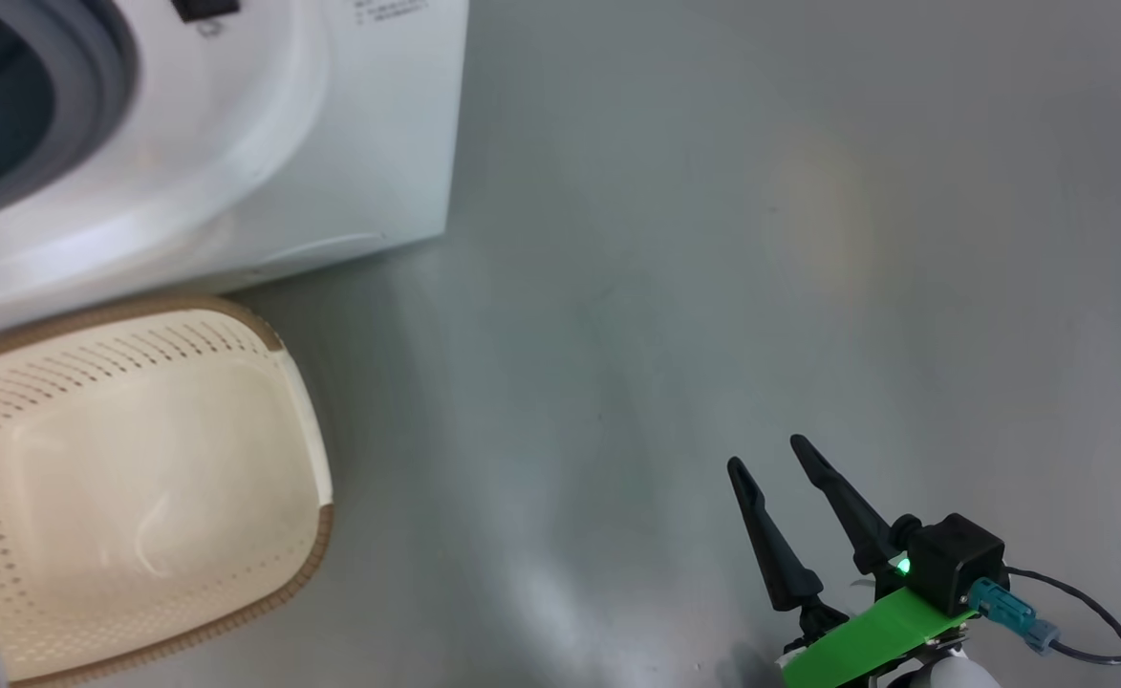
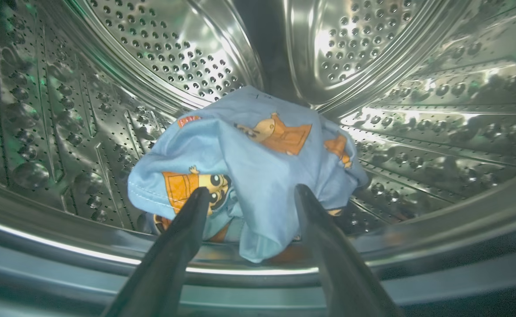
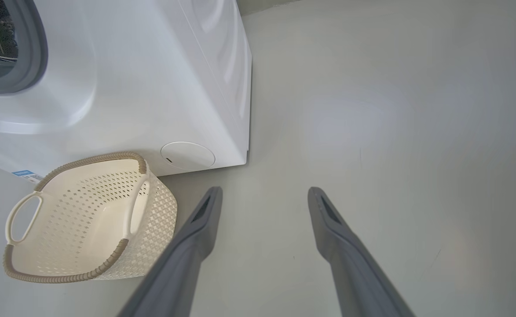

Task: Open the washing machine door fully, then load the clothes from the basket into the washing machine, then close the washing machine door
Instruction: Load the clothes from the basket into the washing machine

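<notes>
Clothes lying bunched at the front of the drum, left gripper hovering at them with fingers apart.

Blue printed fabric is sitting just inside the drum's lip, one fold drooping over it between the two spread fingers, which are not pinching it. Outside, the washer is standing on grey floor with the basket just beside its front, showing nothing inside. The right gripper is hanging well apart from both, fingers apart, holding nothing. Likely trouble: the drooping fold could be snagging on a finger as the arm backs out and getting dragged off the lip, or getting trapped in the seal when the door is closing.
</notes>
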You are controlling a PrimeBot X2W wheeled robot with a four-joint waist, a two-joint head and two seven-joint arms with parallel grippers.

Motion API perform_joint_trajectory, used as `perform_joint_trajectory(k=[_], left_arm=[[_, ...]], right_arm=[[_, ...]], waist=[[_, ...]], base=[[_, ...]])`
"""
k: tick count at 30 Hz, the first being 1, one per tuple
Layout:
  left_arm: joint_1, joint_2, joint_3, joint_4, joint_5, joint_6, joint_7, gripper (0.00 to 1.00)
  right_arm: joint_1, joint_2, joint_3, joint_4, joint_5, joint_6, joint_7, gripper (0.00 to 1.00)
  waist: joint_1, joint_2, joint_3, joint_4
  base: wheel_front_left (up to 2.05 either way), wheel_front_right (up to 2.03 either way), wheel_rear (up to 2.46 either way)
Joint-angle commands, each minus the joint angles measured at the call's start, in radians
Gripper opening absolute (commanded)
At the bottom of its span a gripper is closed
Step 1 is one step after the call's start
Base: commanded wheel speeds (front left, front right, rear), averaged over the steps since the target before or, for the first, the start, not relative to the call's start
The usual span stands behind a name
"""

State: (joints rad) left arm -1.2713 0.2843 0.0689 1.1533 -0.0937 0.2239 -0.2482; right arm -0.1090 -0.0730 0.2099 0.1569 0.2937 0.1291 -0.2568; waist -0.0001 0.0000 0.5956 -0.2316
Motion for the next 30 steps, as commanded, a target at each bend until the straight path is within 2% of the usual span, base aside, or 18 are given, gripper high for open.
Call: perform_joint_trajectory(k=[1, 6, 17, 30], left_arm=[[0.037, 0.031, 0.003, -0.041, -0.006, 0.0, -0.013, 1.0], [0.156, -0.015, 0.001, -0.128, -0.022, -0.018, -0.013, 1.0], [0.344, -0.058, 0.009, -0.198, -0.052, -0.07, -0.013, 1.0], [0.691, -0.166, 0.006, -0.384, -0.06, -0.121, -0.013, 1.0]], right_arm=[[0.018, -0.007, 0.024, -0.01, 0.005, 0.002, -0.005, 1.0], [0.014, -0.003, 0.03, 0.007, 0.013, 0.002, -0.005, 1.0], [0.038, -0.004, 0.02, 0.032, 0.022, 0.002, -0.005, 1.0], [0.048, -0.005, -0.024, 0.031, 0.021, 0.002, -0.005, 1.0]], waist=[[0.0001, 0.0, -0.058, 0.026], [0.0001, 0.0, -0.14, 0.042], [0.0001, 0.0, -0.276, 0.079], [0.0001, 0.0, -0.397, 0.121]], base=[[0.0, 0.0, 0.0], [0.0, 0.0, 0.0], [0.0, 0.0, 0.0], [0.0, 0.0, 0.0]])
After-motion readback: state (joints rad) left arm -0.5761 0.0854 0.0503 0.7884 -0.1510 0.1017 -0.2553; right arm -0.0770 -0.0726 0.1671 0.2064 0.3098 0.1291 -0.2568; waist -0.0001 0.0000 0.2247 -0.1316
